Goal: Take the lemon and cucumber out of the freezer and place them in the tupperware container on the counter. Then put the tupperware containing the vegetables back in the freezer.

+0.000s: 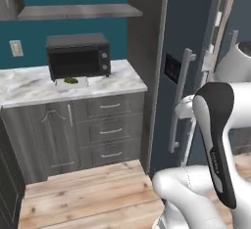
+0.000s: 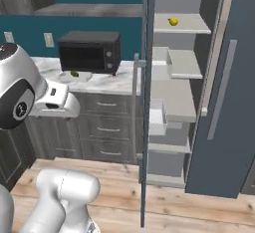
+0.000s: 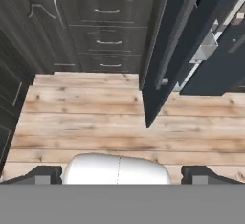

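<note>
The lemon (image 2: pixel 173 21) lies on the top shelf of the open freezer (image 2: pixel 175 100). On the counter (image 1: pixel 29 83), in front of the microwave, the cucumber (image 1: pixel 71 80) rests inside the tupperware container (image 1: pixel 62 85); the right base view also has the cucumber (image 2: pixel 74 73) in the container (image 2: pixel 83 77). My gripper (image 3: pixel 122 176) points down at the wooden floor, well short of the freezer, open wide with nothing between its fingertips (image 3: pixel 45 174). The freezer door (image 3: pixel 162 50) stands ajar ahead of the hand.
A black microwave (image 1: pixel 78 55) stands at the back of the counter under a grey wall shelf (image 1: pixel 78 11). Dark drawers (image 1: pixel 110 130) with silver handles sit below. The freezer door's long handle (image 1: pixel 180 101) juts out. A second dark door (image 2: pixel 229 87) stands closed at right.
</note>
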Robot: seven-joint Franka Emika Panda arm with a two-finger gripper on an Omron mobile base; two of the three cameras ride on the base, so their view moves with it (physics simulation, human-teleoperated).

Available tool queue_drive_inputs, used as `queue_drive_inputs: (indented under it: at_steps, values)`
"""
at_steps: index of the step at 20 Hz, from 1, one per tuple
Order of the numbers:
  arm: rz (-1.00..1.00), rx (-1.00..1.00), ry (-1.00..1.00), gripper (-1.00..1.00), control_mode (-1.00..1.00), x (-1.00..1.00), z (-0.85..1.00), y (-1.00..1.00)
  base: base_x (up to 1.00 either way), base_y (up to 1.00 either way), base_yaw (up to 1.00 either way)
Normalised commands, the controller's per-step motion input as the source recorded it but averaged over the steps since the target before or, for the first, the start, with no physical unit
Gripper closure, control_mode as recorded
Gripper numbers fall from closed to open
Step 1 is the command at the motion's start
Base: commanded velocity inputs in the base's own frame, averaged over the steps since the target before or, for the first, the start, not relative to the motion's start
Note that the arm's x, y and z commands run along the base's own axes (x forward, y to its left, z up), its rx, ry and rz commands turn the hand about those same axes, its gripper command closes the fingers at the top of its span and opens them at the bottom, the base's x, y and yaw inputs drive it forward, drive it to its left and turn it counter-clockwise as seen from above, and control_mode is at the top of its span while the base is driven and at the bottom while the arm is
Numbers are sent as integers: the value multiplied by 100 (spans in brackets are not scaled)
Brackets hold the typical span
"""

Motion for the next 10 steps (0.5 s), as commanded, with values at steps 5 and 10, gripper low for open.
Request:
queue_drive_inputs:
  at_steps: [5, 10]
  values:
    - [0, 0, 0, -100, 100, 0, 0, 0, 0, -100, 21]
    - [0, 0, 0, -100, 100, 0, 0, 0, 0, -100, 19]
